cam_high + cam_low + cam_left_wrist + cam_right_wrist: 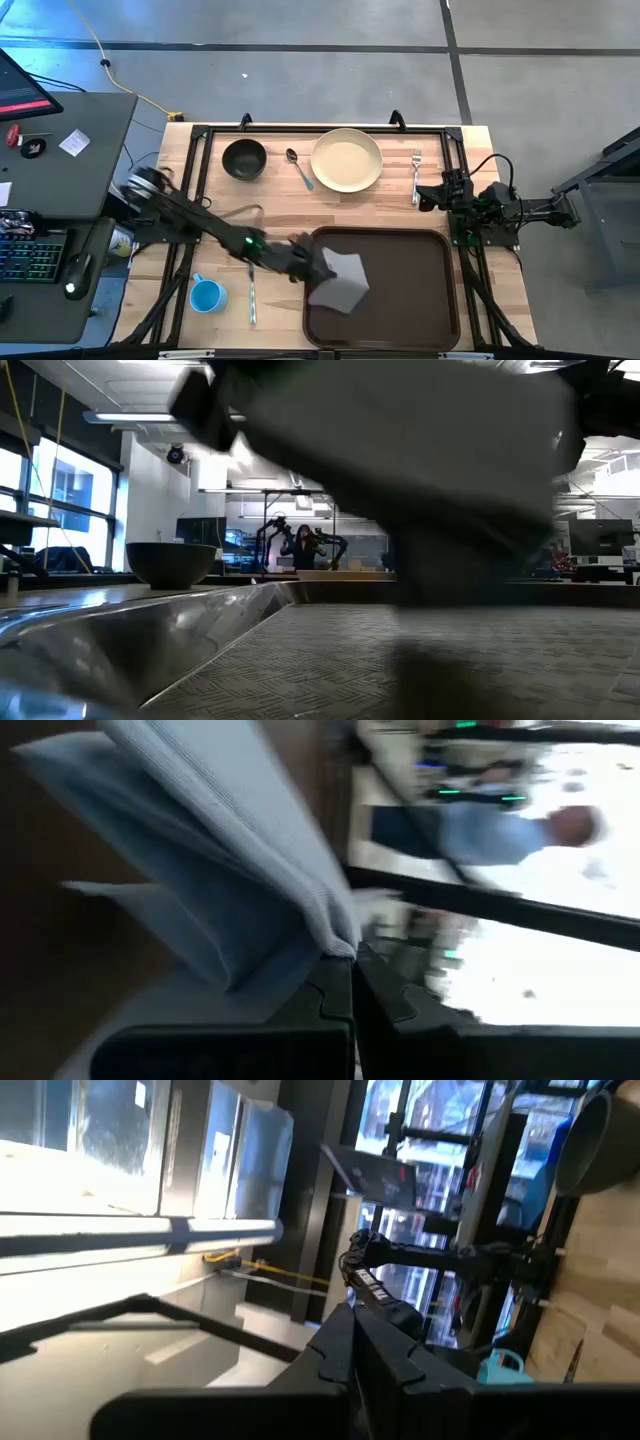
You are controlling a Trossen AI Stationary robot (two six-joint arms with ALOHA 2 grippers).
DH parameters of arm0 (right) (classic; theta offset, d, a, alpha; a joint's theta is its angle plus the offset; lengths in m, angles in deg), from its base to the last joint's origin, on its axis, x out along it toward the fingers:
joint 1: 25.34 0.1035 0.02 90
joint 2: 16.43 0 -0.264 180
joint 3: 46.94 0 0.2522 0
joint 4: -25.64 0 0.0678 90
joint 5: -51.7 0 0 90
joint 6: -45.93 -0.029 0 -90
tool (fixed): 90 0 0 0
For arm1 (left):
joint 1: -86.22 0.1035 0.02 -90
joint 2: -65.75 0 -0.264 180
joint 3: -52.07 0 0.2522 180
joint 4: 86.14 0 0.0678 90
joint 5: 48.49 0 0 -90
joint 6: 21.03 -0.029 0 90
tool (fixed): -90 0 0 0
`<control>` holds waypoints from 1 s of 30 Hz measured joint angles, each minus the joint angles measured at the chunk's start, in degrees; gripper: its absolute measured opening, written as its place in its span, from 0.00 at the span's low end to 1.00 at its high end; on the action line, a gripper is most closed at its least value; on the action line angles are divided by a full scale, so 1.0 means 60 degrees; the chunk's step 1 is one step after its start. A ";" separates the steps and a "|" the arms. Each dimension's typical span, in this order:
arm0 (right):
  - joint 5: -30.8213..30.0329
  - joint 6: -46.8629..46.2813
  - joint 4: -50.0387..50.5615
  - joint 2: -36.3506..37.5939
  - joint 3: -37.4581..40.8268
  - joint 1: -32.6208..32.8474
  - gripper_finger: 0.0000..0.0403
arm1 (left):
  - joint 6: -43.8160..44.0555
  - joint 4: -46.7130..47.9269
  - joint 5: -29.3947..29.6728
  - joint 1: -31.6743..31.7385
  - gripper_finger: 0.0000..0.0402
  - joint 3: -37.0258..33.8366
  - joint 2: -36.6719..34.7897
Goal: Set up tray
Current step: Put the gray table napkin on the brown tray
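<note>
The dark brown tray [400, 300] lies at the table's near right. A folded grey napkin [340, 280] is over the tray's left part, held by my left gripper [318, 262], which reaches in from the left and is shut on it. In the left wrist view the napkin [220, 870] shows as several folded layers fanning out from the fingers. In the low view the napkin [420, 470] fills the upper picture above the tray floor [420, 660]. My right gripper [432, 193] waits shut at the table's right side, near the fork [416, 172]. My left gripper pinches the napkin between its two fingers at a folded edge [335, 935], several layers together. The fingers slant downward from the table's left. The napkin spreads out beyond the fingers over the tray's left part; whether its lower end touches the tray floor I cannot tell.
Along the far side stand a black bowl [244, 158], a spoon [300, 168], a cream plate [346, 160] and the fork. A blue cup [207, 296] and a slim utensil [251, 295] lie near left of the tray. A desk with a keyboard [30, 255] stands left of the table.
</note>
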State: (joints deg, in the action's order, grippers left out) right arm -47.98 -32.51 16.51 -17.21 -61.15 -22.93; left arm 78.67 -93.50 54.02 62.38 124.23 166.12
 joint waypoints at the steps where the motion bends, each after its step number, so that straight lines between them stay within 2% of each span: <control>1: 0.0104 -0.0004 0.0003 0.0000 0.0000 0.0000 0.00 | 0.0059 0.0190 -0.0149 0.0016 0.07 0.0243 0.0512; 5: 0.0609 -0.0004 0.0112 -0.0004 0.0000 -0.0001 0.00 | 0.0883 0.0102 -0.0585 0.0036 0.09 0.0838 0.2168; 10: 0.1106 -0.0018 0.0138 -0.0004 0.0000 -0.0001 0.00 | 0.1222 0.0301 -0.0890 -0.0040 0.08 0.1483 0.2788; 18: 0.1117 0.0000 0.0252 -0.0004 0.0000 -0.0001 0.00 | 0.0866 0.1429 -0.0809 0.0287 0.09 0.1609 0.2468; 22: 0.1348 0.0064 0.0465 -0.0022 0.0000 -0.0001 0.00 | 0.0922 0.2797 -0.1867 0.0636 0.09 0.1594 0.2439; 25: 0.1709 0.0457 0.0625 -0.0090 0.0000 0.0002 0.00 | 0.0741 0.2946 -0.2249 0.0797 0.12 0.1549 0.2399; 30: 0.1963 0.0662 0.0670 -0.0168 0.0000 0.0002 0.00 | 0.0394 0.2928 -0.2035 0.0934 0.18 0.1587 0.1770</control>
State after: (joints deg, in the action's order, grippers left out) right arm -36.20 -28.53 20.53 -18.21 -61.15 -22.92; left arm 81.04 -75.93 41.81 67.98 133.75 176.73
